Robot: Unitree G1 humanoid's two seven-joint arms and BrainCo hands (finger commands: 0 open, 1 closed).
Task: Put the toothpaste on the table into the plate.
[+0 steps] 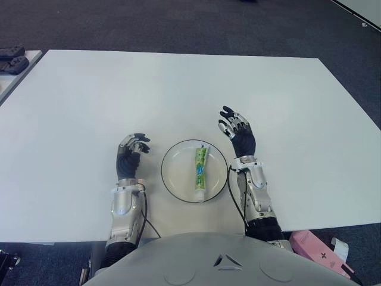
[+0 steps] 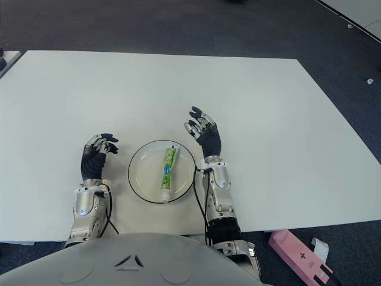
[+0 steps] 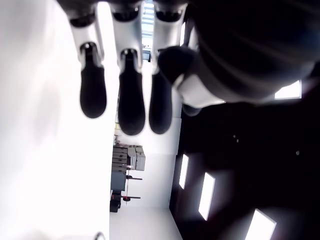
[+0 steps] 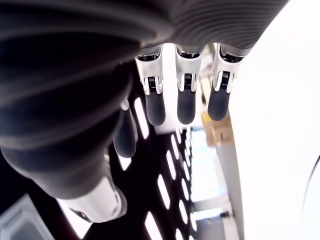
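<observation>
Toothpaste (image 1: 200, 167), green-and-white tube, lying in plate (image 1: 172, 179); right hand (image 1: 238, 132) spread, empty; left hand (image 1: 130, 154) relaxed, empty

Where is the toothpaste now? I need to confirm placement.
In the eye views the toothpaste lies inside the plate, right of its centre, between the left hand and right hand.

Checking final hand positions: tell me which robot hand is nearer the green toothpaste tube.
Right. The right robot hand hovers just beyond the round white plate's right rim; the left robot hand is farther from the green toothpaste tube.
</observation>
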